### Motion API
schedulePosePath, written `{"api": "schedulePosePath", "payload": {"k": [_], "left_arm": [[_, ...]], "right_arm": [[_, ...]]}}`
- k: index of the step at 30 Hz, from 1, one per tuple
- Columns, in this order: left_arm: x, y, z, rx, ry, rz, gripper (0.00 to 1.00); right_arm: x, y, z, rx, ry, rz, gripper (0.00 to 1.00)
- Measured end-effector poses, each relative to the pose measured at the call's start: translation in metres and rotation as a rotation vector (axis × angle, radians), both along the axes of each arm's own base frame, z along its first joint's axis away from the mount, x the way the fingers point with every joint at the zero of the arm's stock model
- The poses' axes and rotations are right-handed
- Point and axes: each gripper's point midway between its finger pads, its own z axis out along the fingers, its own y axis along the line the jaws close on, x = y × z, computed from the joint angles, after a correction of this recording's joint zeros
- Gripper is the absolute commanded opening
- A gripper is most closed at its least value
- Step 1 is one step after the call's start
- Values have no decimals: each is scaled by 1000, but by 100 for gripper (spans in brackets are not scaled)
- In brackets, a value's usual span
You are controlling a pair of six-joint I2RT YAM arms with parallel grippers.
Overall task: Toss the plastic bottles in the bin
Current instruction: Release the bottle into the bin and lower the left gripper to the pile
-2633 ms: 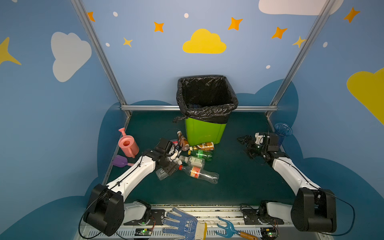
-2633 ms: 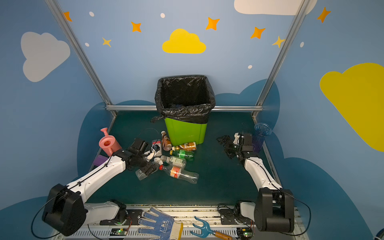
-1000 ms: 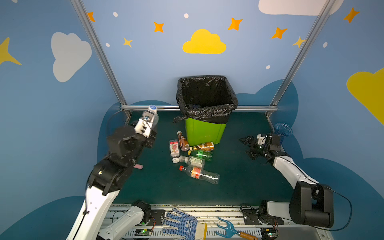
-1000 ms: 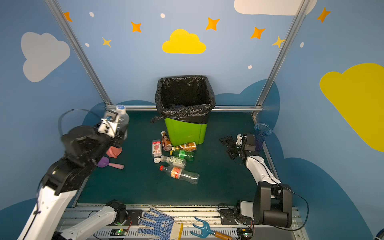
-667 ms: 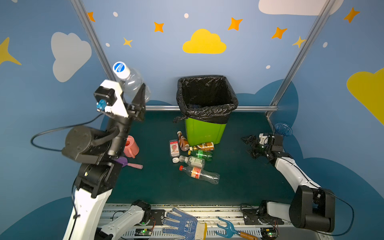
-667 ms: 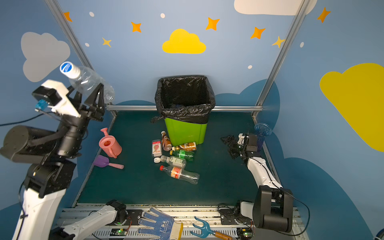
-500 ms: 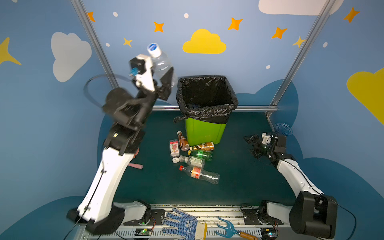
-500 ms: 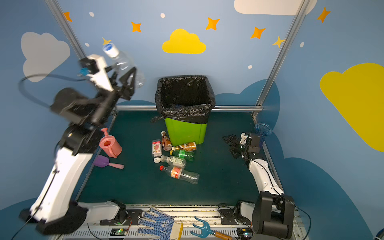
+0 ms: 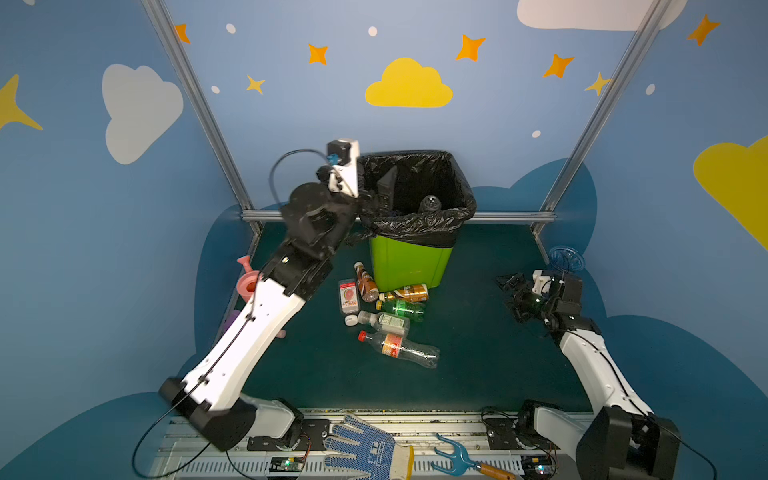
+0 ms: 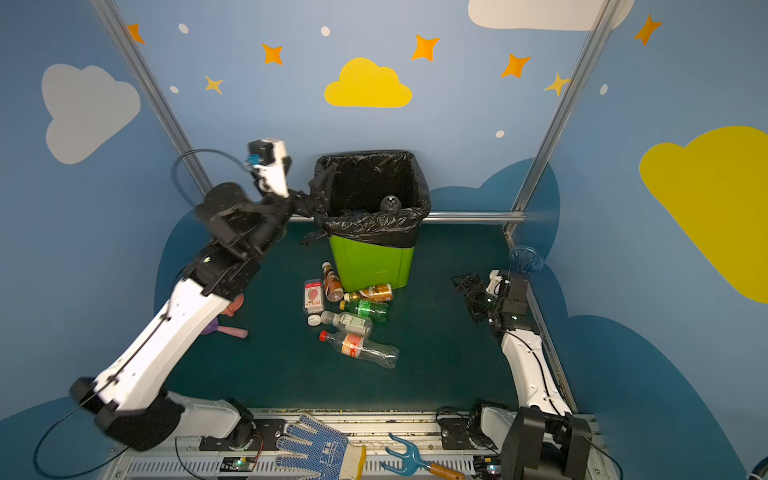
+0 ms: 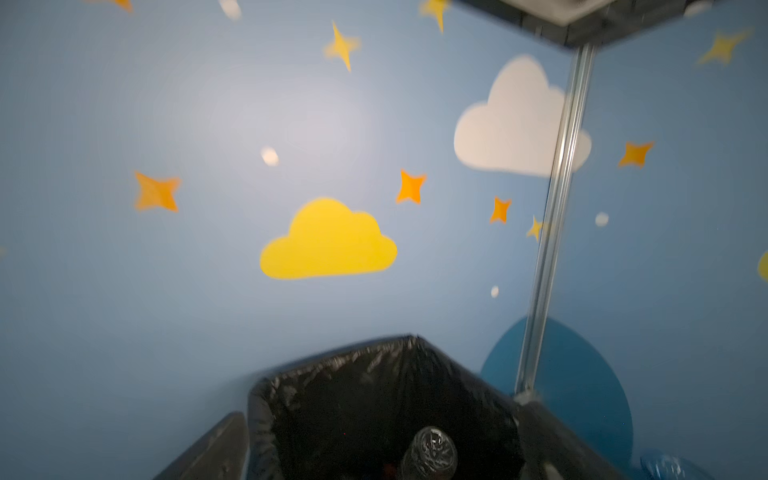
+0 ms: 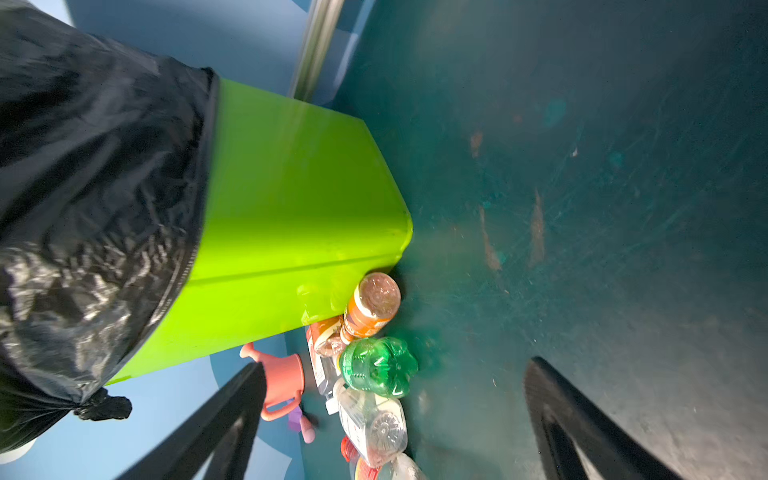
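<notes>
Fingers (image 11: 208, 451) of the left gripper (image 9: 380, 193) stand spread wide with nothing between them, poised at the rim of the bin (image 9: 409, 259). The right gripper (image 9: 510, 298) hangs low with its fingers (image 12: 582, 432) just as far apart and empty. That bin sits right under the left fingertips and well ahead of the right ones, and whether a left finger touches its black bag (image 9: 415, 226) cannot be told through the blur. Six bottles (image 9: 384, 321) lie heaped on the floor (image 9: 478, 365), far below the left fingers and straight ahead of the right ones. One clear bottle (image 9: 430, 204) lies down inside the bag, beyond and beneath the left fingertips and apart from them, so the drop looks done. To finish it well, the left fingers should keep their spread and lift straight up off the rim, so that neither hooks the bag and drags the bin. The long red-capped bottle (image 9: 399, 347), lying farthest from the bin, looks the easiest next pick, taken across its body. Half a second earlier the left fingers were up high to one side of the bin, pinching that clear bottle by its body. Now they have swung to the rim and let it fall. The floor heap lies unchanged, and the right gripper has barely shifted.
</notes>
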Motion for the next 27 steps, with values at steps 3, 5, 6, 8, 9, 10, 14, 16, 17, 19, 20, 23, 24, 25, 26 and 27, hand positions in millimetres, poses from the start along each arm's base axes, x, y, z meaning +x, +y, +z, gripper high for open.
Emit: {"api": "schedulePosePath", "payload": {"k": [3, 5, 6, 8, 9, 10, 14, 16, 17, 19, 20, 23, 24, 25, 26, 27], "left_arm": [[-41, 55, 1, -79, -48, 107, 100], [-49, 91, -27, -127, -9, 200, 100], [-48, 104, -47, -140, 28, 244, 100], [-37, 127, -109, -146, 169, 339, 100], [-31, 135, -142, -138, 250, 378, 100], [-27, 142, -177, -128, 337, 413, 100], [-25, 154, -298, -67, 656, 489, 100], [-27, 154, -335, -48, 773, 503, 100], [-26, 153, -347, -42, 815, 505, 100], [-22, 148, -370, -34, 900, 498, 100], [-20, 144, -380, -30, 936, 490, 100], [-12, 130, -410, -28, 1057, 451, 100], [-10, 126, -418, -34, 1086, 440, 99], [-9, 120, -428, -38, 1119, 429, 99], [-9, 117, -435, -41, 1144, 422, 98], [-9, 113, -444, -41, 1171, 416, 98]], "right_arm": [[2, 3, -8, 14, 27, 12, 95], [2, 5, -10, 15, 32, 19, 95], [2, 6, -10, 16, 32, 23, 95], [1, 12, -9, 15, 29, 39, 95], [1, 14, -10, 15, 30, 46, 95], [1, 18, -10, 14, 33, 53, 95], [0, 27, -15, 12, 50, 71, 95], [0, 31, -19, 9, 62, 76, 95], [0, 32, -20, 8, 66, 77, 95], [0, 34, -22, 6, 74, 75, 95], [0, 34, -22, 6, 75, 75, 95], [0, 33, -23, -1, 77, 67, 95], [0, 33, -23, -3, 78, 63, 95], [1, 32, -23, -6, 79, 59, 95], [1, 32, -24, -8, 79, 57, 95], [1, 31, -24, -10, 80, 54, 95]]}}
